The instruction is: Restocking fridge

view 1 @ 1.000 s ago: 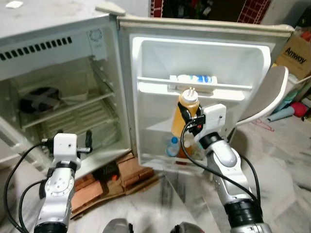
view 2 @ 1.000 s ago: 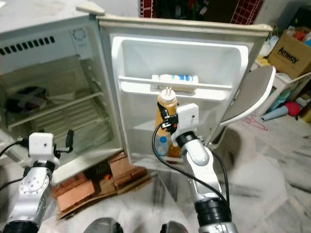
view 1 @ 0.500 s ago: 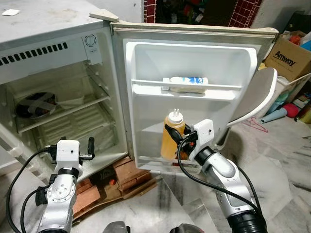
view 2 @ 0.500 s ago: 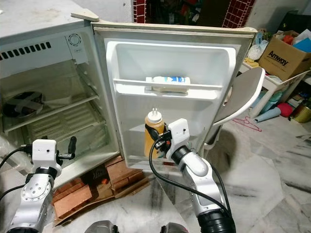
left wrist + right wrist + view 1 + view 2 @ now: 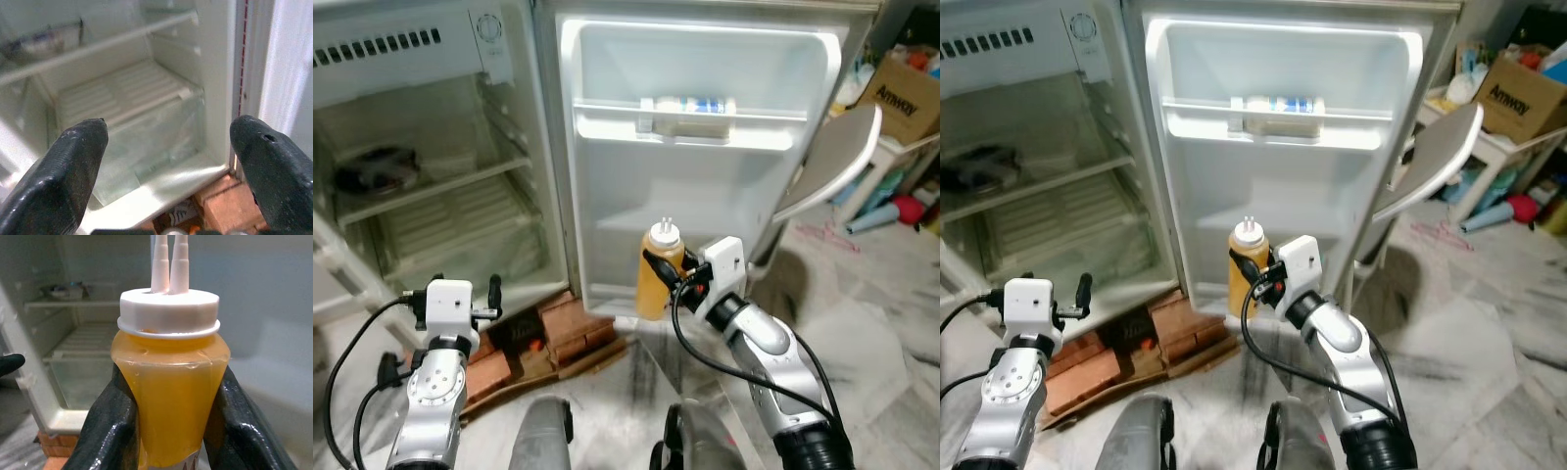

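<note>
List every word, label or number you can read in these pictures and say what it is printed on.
"Amway": on the cardboard box to the right of the fridge door.
Blue print on the white bottle lying in the upper door shelf: too blurred to read.
Round dial at the top of the fridge: markings too small to read.
Orange bottle in the right gripper: no readable label.

Relative to the fridge door (image 5: 705, 176): the right gripper (image 5: 668, 277), clamped on the orange squeeze bottle (image 5: 658, 282), has descended from just beneath the upper door shelf (image 5: 690, 125) to the door's lower part over the last second. In the final half second the bottle moved lower against the door, down to the door's bottom edge; the head camera shifted, cropping the fridge top.
</note>
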Robot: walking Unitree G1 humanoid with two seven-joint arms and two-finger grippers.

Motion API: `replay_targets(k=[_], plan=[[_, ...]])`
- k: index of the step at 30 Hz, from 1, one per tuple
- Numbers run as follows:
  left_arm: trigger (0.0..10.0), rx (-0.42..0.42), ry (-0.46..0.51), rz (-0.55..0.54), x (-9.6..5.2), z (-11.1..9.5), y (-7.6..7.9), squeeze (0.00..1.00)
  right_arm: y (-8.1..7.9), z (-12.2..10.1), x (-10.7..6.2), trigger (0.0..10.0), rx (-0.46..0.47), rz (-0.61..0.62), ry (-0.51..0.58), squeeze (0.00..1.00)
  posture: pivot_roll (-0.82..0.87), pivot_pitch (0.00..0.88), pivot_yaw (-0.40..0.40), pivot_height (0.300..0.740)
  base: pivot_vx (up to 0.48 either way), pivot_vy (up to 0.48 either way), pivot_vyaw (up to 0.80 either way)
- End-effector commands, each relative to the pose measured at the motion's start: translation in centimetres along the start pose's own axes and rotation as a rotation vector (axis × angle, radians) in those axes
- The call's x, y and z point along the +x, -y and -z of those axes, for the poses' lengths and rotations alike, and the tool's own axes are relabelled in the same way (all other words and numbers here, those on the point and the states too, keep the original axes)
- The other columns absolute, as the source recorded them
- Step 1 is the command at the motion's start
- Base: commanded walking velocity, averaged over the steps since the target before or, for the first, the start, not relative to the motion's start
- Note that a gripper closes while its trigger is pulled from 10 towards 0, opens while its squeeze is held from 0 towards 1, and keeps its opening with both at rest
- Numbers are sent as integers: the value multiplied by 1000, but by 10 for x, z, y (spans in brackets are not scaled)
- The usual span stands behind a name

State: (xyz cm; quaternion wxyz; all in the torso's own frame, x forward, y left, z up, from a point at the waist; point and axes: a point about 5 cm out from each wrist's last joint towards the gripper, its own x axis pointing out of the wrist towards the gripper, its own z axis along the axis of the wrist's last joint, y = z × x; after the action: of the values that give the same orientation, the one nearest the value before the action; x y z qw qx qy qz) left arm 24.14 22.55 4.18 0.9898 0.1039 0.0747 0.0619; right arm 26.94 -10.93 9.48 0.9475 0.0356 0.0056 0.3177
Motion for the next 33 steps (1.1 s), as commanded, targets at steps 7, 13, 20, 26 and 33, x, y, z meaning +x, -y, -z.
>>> replay_targets(k=[7, 13, 20, 26, 33], plan=[[10000, 38, -19, -21, 0, 1, -4, 0, 1, -6, 6, 10000, -32, -20, 18, 0, 89, 4, -19, 600, 0, 0, 0], [10000, 57, -27, -38, -1, 3, -5, 0, 2, -8, 9, 10000, -37, -28, 28, 0, 90, 8, -21, 600, 0, 0, 0], [10000, 81, -15, -52, -2, 2, -7, 0, 0, -13, 13, 10000, -41, -59, 58, 0, 88, 12, -26, 600, 0, 0, 0], [10000, 81, -27, -62, -2, 5, -7, 0, -6, -16, 14, 10000, -63, -125, 69, 0, 84, 14, -31, 600, 202, 0, 0], [10000, 78, -27, -62, -2, 5, -4, 0, -6, -19, 16, 10000, -78, -137, 87, 0, 80, 15, -35, 600, 349, 0, 330]])
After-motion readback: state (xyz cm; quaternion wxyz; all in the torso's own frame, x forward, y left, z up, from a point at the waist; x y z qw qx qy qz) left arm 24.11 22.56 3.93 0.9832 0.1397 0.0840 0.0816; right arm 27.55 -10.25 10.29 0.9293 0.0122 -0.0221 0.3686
